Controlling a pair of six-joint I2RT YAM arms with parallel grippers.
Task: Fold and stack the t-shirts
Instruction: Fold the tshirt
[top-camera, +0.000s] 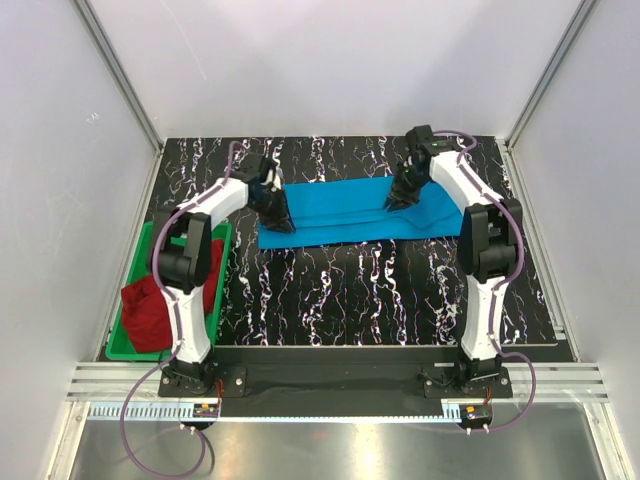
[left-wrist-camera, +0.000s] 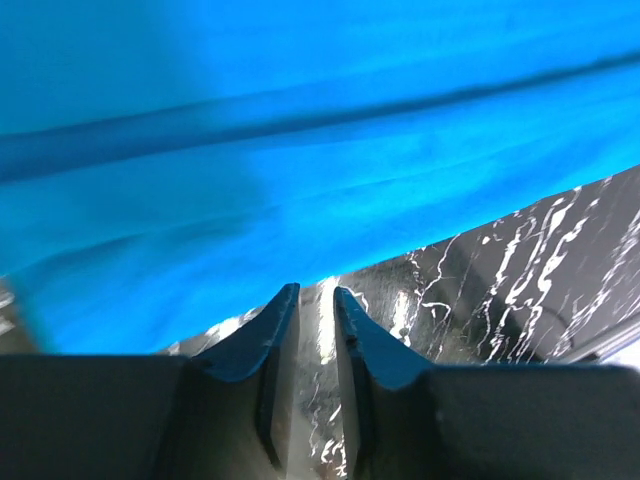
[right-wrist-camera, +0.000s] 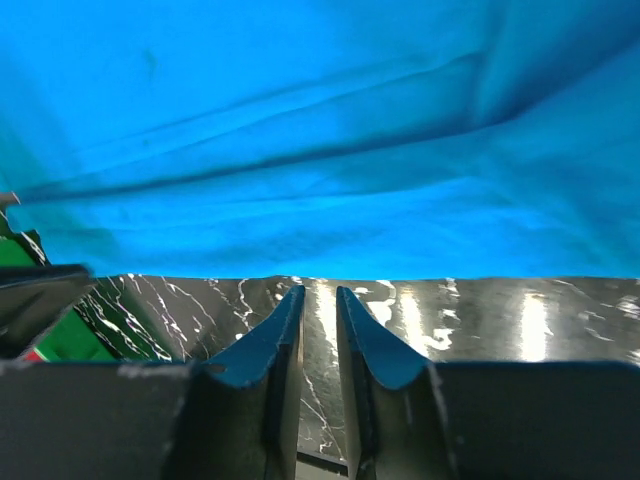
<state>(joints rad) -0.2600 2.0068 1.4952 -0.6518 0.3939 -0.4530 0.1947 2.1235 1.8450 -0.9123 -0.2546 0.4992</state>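
The sky-blue t-shirt (top-camera: 360, 212) lies on the table as a long flat band, folded lengthwise. My left gripper (top-camera: 278, 218) is at its left end and my right gripper (top-camera: 400, 200) is over its right part near the far edge. In the left wrist view the left gripper (left-wrist-camera: 315, 290) has its jaws a narrow gap apart with only table between them, tips at the edge of the blue shirt (left-wrist-camera: 300, 150). The right gripper (right-wrist-camera: 320, 290) stands the same way, just short of the blue shirt (right-wrist-camera: 300, 130). The dark red t-shirt (top-camera: 148, 310) lies bunched in the bin.
A green plastic bin (top-camera: 143, 240) stands at the table's left edge beside the left arm; it also shows in the right wrist view (right-wrist-camera: 60, 335). The black marbled table (top-camera: 350, 290) stretches in front of the blue shirt. White walls close in the back and sides.
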